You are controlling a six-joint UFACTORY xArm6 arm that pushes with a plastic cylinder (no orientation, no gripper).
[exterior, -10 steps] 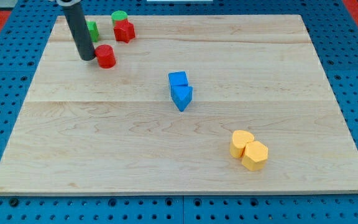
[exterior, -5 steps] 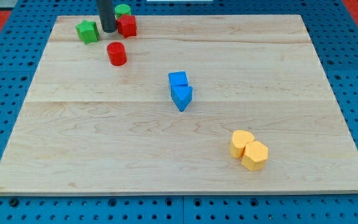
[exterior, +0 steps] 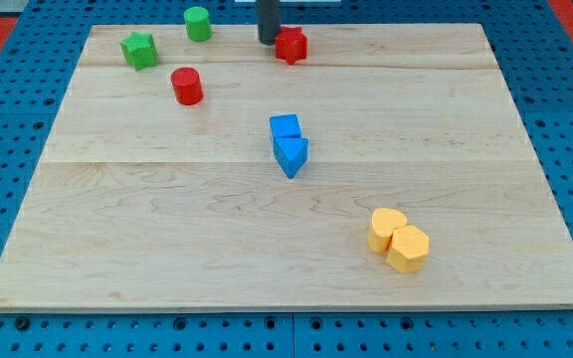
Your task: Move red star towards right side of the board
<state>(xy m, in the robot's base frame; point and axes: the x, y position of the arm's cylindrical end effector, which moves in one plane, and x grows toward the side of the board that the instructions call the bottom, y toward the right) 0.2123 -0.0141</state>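
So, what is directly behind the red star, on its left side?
My tip stands against the left side of the red star. The star's left edge is in front of the rod's lower end, so contact cannot be confirmed.

red star (exterior: 290, 45), red cylinder (exterior: 186, 86), two green, two blue, two yellow blocks.

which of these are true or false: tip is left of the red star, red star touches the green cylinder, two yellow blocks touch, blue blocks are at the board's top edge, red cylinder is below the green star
1. My tip sits just at the view's left of the red star. True.
2. The red star touches the green cylinder. False: they are well apart, with the rod between them.
3. The two yellow blocks touch each other. True.
4. The blue blocks lie at the top edge of the board. False: they sit near its middle.
5. The red cylinder lies lower in the view than the green star. True.
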